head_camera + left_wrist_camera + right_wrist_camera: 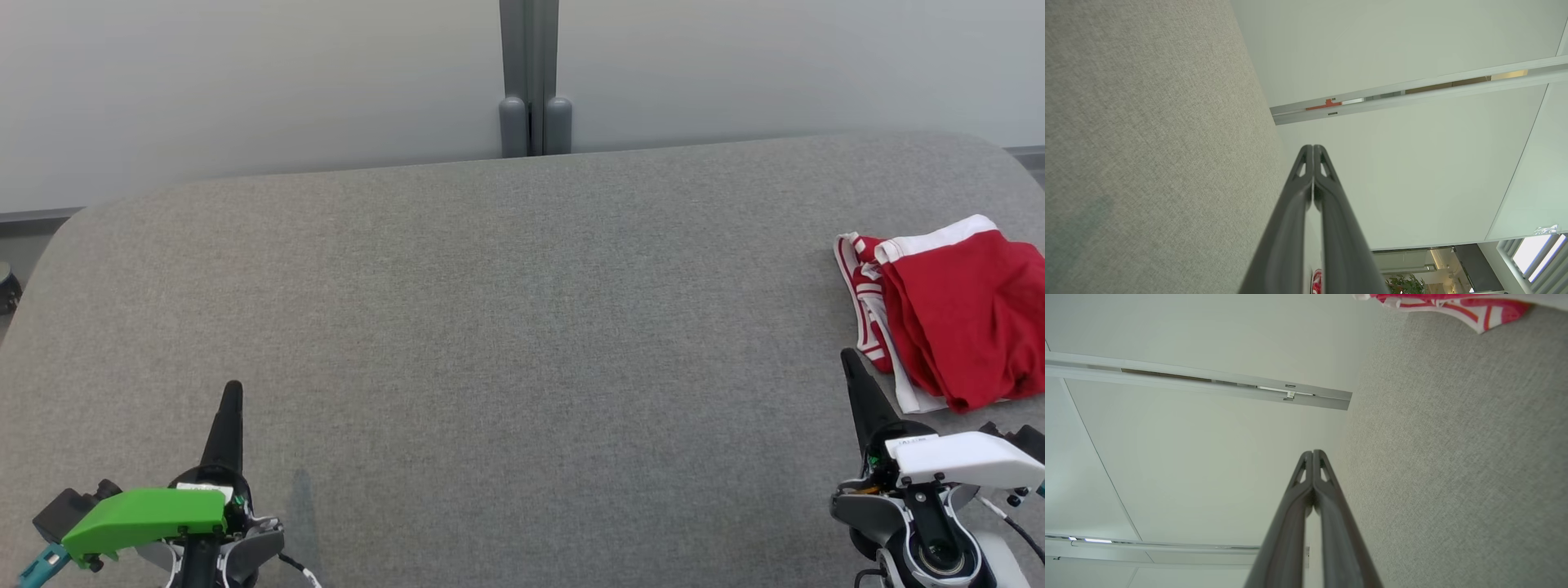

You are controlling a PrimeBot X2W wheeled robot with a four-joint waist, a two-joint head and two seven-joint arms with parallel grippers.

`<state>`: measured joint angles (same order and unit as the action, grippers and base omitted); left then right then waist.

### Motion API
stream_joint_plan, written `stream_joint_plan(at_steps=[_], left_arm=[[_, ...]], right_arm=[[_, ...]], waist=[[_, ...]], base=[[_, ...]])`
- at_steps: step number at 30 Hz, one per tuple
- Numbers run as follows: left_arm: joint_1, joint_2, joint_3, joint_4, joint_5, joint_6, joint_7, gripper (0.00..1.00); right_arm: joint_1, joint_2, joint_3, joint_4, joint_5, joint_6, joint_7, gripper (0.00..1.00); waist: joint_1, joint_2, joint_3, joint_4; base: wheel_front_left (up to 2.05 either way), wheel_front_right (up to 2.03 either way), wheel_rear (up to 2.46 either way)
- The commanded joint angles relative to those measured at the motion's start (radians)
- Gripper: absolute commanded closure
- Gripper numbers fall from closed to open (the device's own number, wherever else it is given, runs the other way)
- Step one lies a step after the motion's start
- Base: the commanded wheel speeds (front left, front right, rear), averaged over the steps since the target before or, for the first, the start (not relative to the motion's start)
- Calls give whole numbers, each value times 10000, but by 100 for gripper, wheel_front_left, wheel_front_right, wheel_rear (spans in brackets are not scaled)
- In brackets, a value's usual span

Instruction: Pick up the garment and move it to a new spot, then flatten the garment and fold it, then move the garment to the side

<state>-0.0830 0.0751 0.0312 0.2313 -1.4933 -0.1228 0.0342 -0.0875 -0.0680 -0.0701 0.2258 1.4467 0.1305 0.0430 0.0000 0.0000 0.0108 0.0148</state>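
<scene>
Along near edge of grey table (522,327), noting left gripper (233,394) by left corner and right gripper (849,359) by right corner, each claw pressed together, pinching nothing. Just beyond right gripper, finding garment (963,318): red with white band, lying in loose bunched layers at right edge, partly cut off by head view. Judging risks: pushing in with claw unspread and merely shoving cloth over that edge; pinching only top layer, leaving rest trailing and twisting; lifting too low, dragging folds across rough weave. Farther off, marking open stretch of table toward far edge as likely new spot, pale wall (245,82) behind.
</scene>
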Motion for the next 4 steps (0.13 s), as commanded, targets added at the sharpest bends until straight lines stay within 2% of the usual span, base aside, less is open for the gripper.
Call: stream_joint_plan(at_steps=[1,4], left_arm=[[-201,44,83,-14,-178,-47,79,100],[-221,39,152,9,-369,-58,139,100]], right_arm=[[-145,-21,-40,8,219,4,80,100],[-165,-16,-65,33,450,4,148,100]], waist=[[0,0,-4,-8],[0,0,-13,-25]], base=[[0,0,0],[0,0,0]])
